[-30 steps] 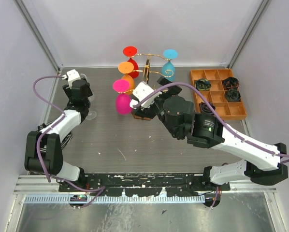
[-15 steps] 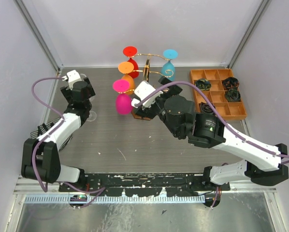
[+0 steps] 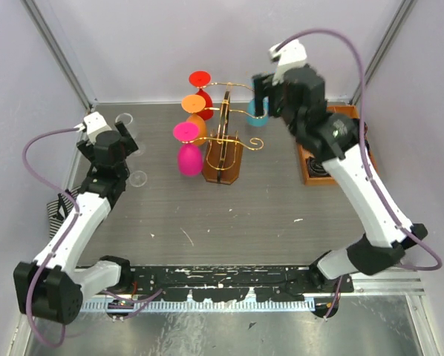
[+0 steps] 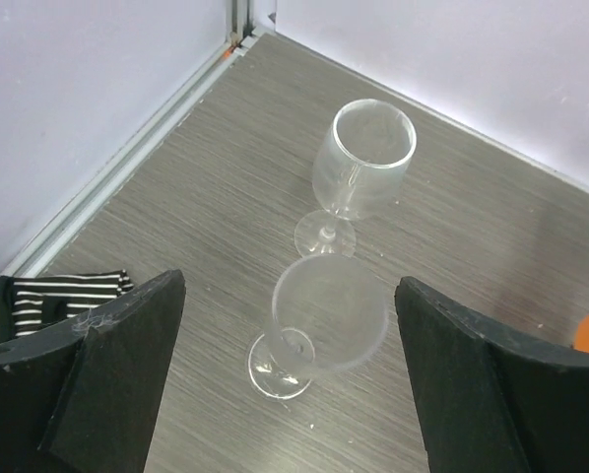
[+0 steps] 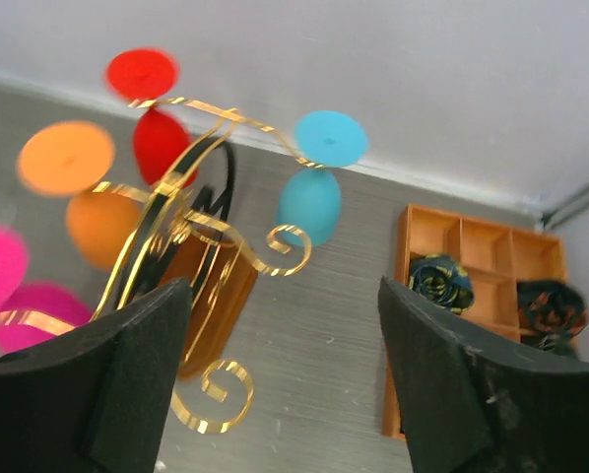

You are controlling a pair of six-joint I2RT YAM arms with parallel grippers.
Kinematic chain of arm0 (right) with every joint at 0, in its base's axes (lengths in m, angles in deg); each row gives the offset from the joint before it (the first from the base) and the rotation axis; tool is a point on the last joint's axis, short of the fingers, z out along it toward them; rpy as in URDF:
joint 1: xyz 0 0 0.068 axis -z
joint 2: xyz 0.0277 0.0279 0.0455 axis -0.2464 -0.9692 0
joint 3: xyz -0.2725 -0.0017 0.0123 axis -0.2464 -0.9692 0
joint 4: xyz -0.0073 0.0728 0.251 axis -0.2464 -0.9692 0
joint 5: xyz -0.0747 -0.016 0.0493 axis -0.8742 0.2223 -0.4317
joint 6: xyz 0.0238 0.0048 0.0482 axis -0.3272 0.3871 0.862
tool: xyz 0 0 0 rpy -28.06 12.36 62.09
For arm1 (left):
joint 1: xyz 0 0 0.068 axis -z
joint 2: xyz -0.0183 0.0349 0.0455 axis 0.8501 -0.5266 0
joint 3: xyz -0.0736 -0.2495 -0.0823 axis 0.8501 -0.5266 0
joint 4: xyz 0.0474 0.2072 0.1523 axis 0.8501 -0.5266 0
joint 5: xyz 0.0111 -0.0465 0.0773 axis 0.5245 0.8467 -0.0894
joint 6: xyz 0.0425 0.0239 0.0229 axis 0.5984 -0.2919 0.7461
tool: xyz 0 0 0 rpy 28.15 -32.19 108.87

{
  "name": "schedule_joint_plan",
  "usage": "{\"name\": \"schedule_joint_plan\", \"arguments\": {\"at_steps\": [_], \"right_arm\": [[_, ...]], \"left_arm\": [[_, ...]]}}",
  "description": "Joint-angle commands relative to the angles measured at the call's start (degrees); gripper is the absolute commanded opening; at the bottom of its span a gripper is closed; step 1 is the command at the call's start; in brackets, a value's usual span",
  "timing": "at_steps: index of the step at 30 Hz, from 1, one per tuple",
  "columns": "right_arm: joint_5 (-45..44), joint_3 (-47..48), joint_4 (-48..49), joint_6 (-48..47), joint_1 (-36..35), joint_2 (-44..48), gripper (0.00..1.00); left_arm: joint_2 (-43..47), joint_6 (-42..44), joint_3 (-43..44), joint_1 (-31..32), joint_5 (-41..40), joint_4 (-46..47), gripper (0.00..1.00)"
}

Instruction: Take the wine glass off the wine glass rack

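Plain little booth, nothing fancy

Pale whitish walls point(image 3: 207, 44) rise beyond the left tool point(image 4: 290, 286) and off to its left, meeting the grey wood-grain counter point(image 4: 226, 197) along a metal strip point(image 4: 147, 138). Same wall and counter beyond the right tool point(image 5: 285, 288). Aluminium posts point(image 3: 59, 52) run up the back corners, and the light is soft and even.

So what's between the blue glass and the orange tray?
Only bare table separates the blue glass from the tray, as the right wrist view shows; in the top view the right arm hides that stretch.
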Motion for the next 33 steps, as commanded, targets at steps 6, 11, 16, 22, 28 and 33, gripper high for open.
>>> {"name": "schedule_joint_plan", "arguments": {"at_steps": [6, 11, 16, 22, 28, 33], "right_arm": [[47.55, 9.57, 2.25, 31.9, 35.7, -16.42, 0.6], [55.9, 12.27, 9.14, 38.31, 39.45, -25.77, 0.61], [60.26, 12.45, 17.25, 44.36, 41.82, -31.79, 0.59], [62.9, 11.01, 24.98, 48.78, 42.0, -35.33, 0.52], [64.96, 10.41, 28.74, 51.64, 41.93, -38.07, 0.5], [64.99, 13.39, 27.98, 51.73, 41.92, -41.46, 0.49]], "left_arm": [[8.35, -4.22, 11.26, 0.45, 3.84, -15.72, 0.91], [8.76, -9.17, 16.6, 0.53, 12.15, -22.08, 0.89], [7.31, -11.84, 19.25, 0.76, 26.66, -23.34, 0.88], [5.88, -10.53, 20.97, 2.42, 37.54, -24.19, 0.84], [6.28, -9.69, 21.18, 2.58, 40.21, -25.28, 0.85], [7.01, -10.17, 20.9, 2.65, 41.02, -25.68, 0.85]]}}
